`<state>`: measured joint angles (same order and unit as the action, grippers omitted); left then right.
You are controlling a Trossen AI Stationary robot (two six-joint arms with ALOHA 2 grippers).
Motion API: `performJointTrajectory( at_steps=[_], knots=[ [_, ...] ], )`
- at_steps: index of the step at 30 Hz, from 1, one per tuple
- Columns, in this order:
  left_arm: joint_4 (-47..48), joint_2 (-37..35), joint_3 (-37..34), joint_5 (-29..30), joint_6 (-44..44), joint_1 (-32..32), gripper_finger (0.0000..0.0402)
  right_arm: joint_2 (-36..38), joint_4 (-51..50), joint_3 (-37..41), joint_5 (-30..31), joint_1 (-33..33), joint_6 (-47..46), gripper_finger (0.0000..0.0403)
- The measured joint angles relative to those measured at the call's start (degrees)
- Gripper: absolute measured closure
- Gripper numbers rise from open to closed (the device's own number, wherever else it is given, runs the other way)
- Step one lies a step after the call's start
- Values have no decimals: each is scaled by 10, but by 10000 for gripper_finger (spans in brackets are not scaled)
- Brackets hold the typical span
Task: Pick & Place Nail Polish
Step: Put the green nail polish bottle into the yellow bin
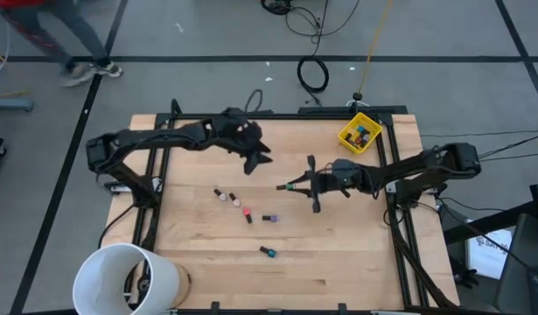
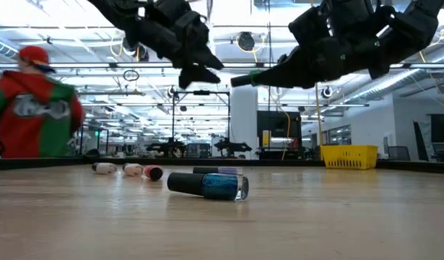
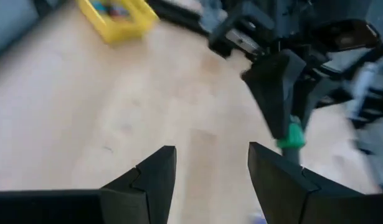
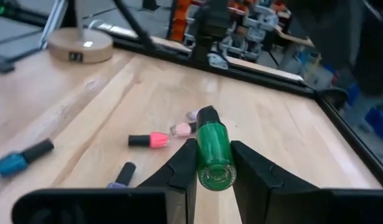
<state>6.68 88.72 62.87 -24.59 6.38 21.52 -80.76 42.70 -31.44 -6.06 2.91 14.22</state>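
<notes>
My right gripper [image 4: 213,163] is shut on a green nail polish bottle [image 4: 213,152] with a dark cap, above the table's middle [image 1: 290,185]. My left gripper [image 3: 211,163] hangs open and empty just to its far left [image 1: 262,157], clear of the table. It faces the held bottle [image 3: 294,135] without touching it. Several more nail polish bottles lie on their sides on the wood: two pale ones [image 1: 220,194], a pink one [image 1: 248,214], a purple one [image 1: 269,218] and a blue one [image 1: 268,252] [image 2: 218,185]. My right gripper pinches the green bottle's glass body [image 4: 211,144] between its two fingers. The bottle lies along the fingers, its dark cap [image 4: 208,116] sticking out past the fingertips and its base toward the wrist. The fingers come nearly level from the table's right. The bottle is lifted clear of the table.
A yellow bin [image 1: 360,133] holding a few bottles stands at the far right corner. A large white bucket [image 1: 129,278] sits at the near left corner. A person in a red and green top [image 2: 35,108] is beyond the table's far side.
</notes>
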Motion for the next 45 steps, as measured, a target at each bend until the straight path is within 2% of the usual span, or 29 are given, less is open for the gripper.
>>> performJointTrajectory(
  at_steps=[4, 9, 15, 21, 23, 26, 30, 34, 36, 40, 45],
  knots=[
    [8, -40, 0, 47, -44, 2, 204, 56, -35, 10, 0, 25, -50, 339],
    [9, -76, 0, 52, -84, 1, 204, 136, -23, 59, -1, 59, -105, 339],
    [15, -105, 0, 110, -111, -2, 204, 234, -82, 114, 105, 88, -110, 339],
    [28, -121, 0, 154, -140, 6, 204, 341, -115, 159, 104, 131, -148, 339],
    [27, -121, 0, 147, -154, 12, 204, 371, -118, 177, 93, 144, -159, 339],
    [13, -121, 0, 84, -153, 29, 204, 407, -119, 198, 44, 164, -183, 339],
    [-97, -116, -48, -6, -130, 40, 204, 434, -122, 210, 3, 181, -206, 339],
    [-230, -116, -135, -2, -82, 46, 204, 443, -126, 211, -18, 182, -219, 339],
    [-265, -123, -173, 14, -60, 62, 204, 446, -120, 211, -31, 181, -226, 339],
    [-291, -168, -228, 20, -32, 88, 204, 457, -103, 211, -48, 181, -240, 339],
    [-255, -287, -270, 19, -49, 111, 203, 469, -105, 211, -49, 181, -263, 339]
  ],
)
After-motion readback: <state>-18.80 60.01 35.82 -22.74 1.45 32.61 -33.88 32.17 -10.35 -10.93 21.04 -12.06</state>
